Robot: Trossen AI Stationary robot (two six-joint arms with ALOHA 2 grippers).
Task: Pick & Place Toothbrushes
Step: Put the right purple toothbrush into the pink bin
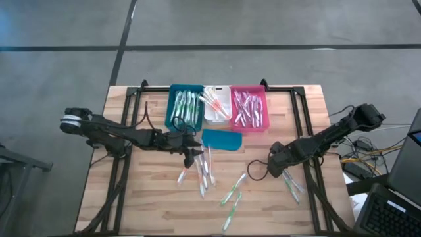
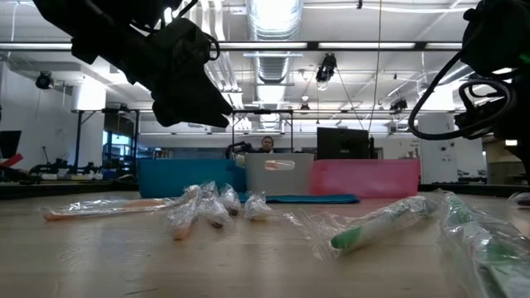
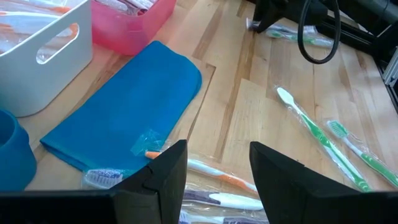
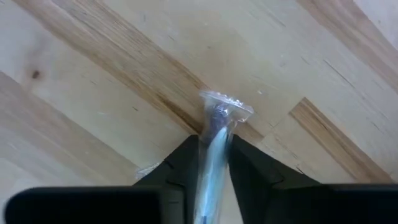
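Right end effector (image 4: 213,163) is clamping a wrapped toothbrush (image 4: 217,124) over the surface (image 4: 93,68). Left end effector (image 3: 214,171), fingers apart, is hovering beside the teal lid (image 3: 127,109).

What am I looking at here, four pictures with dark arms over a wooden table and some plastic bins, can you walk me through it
This is a two-armed robot sorting wrapped toothbrushes into bins. One picture looks straight down on the wooden table, one looks level across it, and two come from cameras on the wrists. At the table's back stand a teal bin, a white bin and a pink bin, all with brushes in them. A flat teal piece lies in front of them. The left gripper hangs open above loose brushes. The right gripper has its fingers close around one wrapped toothbrush.
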